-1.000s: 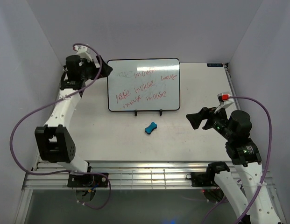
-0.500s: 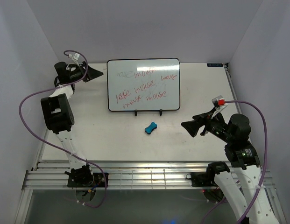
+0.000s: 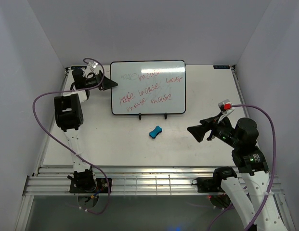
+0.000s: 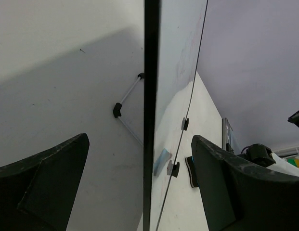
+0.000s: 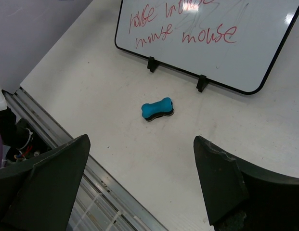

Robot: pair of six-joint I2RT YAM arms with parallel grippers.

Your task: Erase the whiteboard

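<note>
The whiteboard [image 3: 148, 91] is standing toward the far side of the table [image 3: 207, 91], near its middle, with the long side running left to right. It is a glossy white rectangle with a thin black rim and rounded corners. It is leaning back, and its bottom edge is sitting in the two small black feet of a wire stand [image 3: 139, 115]. Red handwriting is running across its face in three loose rows, with the word "mouse" repeating. The writing at the upper left is looking faint and smeared. Light is glaring off the upper right corner. In the left wrist view the whiteboard [image 4: 150, 96] is showing at a steep slant, as a narrow glossy strip between two dark edges.
</note>
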